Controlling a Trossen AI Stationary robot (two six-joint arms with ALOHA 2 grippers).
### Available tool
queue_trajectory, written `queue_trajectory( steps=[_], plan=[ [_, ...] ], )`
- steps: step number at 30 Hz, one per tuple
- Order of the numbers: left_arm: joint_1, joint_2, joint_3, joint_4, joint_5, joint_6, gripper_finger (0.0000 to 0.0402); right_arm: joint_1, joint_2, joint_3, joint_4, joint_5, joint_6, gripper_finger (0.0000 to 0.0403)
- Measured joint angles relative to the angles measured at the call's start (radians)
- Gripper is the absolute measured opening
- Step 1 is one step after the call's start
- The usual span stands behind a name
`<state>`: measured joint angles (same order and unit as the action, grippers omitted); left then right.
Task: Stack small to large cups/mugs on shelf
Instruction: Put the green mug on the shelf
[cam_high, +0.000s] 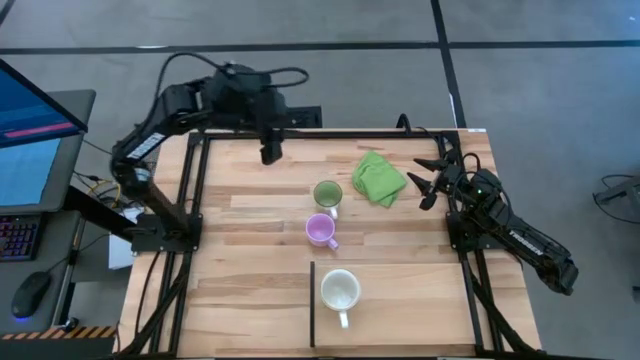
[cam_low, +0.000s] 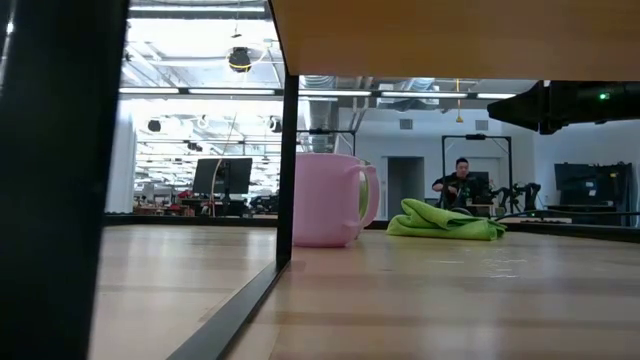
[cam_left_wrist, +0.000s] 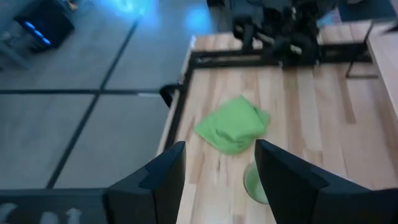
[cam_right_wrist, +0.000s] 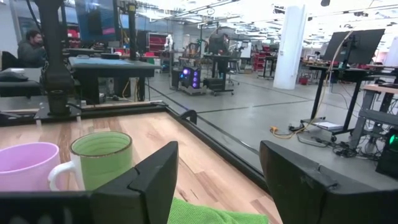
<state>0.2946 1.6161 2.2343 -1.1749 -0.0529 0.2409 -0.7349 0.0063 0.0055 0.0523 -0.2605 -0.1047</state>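
Three mugs stand upright on the wood table. The green mug (cam_high: 327, 193) is farthest back, the light purple mug (cam_high: 320, 230) is just in front of it, and the white mug (cam_high: 340, 290) stands on the shelf (cam_high: 400, 310), right of a thin black strip (cam_high: 312, 300). My left gripper (cam_high: 270, 152) hangs open in the air over the table's far edge, left of the green mug (cam_left_wrist: 254, 185), holding nothing. My right gripper (cam_high: 425, 185) rests open at the right edge, pointing level toward the table's far edge.
A crumpled green cloth (cam_high: 378, 178) lies between the green mug and my right gripper. Black frame rails (cam_high: 195, 200) run along the table's left, far and right sides. A monitor (cam_high: 30, 140) stands off the table at left. A person (cam_low: 460, 180) sits far off in the room.
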Motion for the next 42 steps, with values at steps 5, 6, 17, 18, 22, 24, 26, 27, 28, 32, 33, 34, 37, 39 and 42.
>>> queue_trajectory(
  steps=[5,6,17,18,22,24,26,27,28,32,33,34,37,39,42],
  plan=[
    [0.011,-0.16,-0.275,0.176,0.029,-0.006,0.0185,0.0,0.0,0.0,0.0,0.0,0.0,0.0249],
    [0.011,-0.196,-0.349,0.233,0.03,-0.006,0.0185,0.0,0.0,0.0,0.0,0.0,0.0,0.0249],
    [0.024,-0.643,-1.153,0.809,0.014,-0.038,0.0185,0.0,0.0,0.0,0.0,0.0,0.0,0.0249],
    [0.024,-0.679,-1.216,0.863,0.014,-0.044,0.0185,0.0,0.0,0.0,0.0,0.0,0.0,0.0249],
    [0.025,-0.801,-1.448,1.037,0.011,-0.055,0.0185,0.0,0.0,0.0,0.0,0.0,0.002,0.0249],
    [0.024,-0.849,-1.543,1.124,0.012,-0.062,0.0185,0.0,0.0,0.0,0.0,0.0,0.022,0.0249],
    [0.024,-0.892,-1.627,1.206,0.012,-0.081,0.0185,0.0,0.0,0.0,0.0,0.0,0.049,0.0249],
    [0.024,-0.912,-1.667,1.236,0.012,-0.09,0.0185,0.0,0.0,0.0,0.0,0.0,0.053,0.0249],
    [0.024,-0.93,-1.704,1.257,0.012,-0.095,0.0185,0.0,0.0,0.0,0.0,0.0,0.053,0.0249],
    [0.024,-0.989,-1.819,1.307,0.01,-0.119,0.0185,0.0,0.0,0.0,0.0,0.0,0.053,0.0249],
    [0.024,-1.003,-1.84,1.312,0.002,-0.131,0.0185,0.0,0.0,0.0,0.0,0.0,0.053,0.0249],
    [0.024,-1.016,-1.857,1.312,-0.007,-0.146,0.0185,0.0,0.0,0.0,0.0,0.0,0.053,0.0249],
    [0.024,-1.061,-1.892,1.296,-0.014,-0.176,0.0185,0.0,0.0,0.0,0.0,0.0,0.053,0.0249],
    [0.023,-1.095,-1.916,1.303,-0.013,-0.197,0.0185,0.0,0.0,0.0,0.0,0.0,0.053,0.0249],
    [0.021,-1.146,-1.95,1.3,-0.013,-0.2,0.0185,0.0,0.0,0.0,0.0,0.0,0.053,0.0249]
  ],
)
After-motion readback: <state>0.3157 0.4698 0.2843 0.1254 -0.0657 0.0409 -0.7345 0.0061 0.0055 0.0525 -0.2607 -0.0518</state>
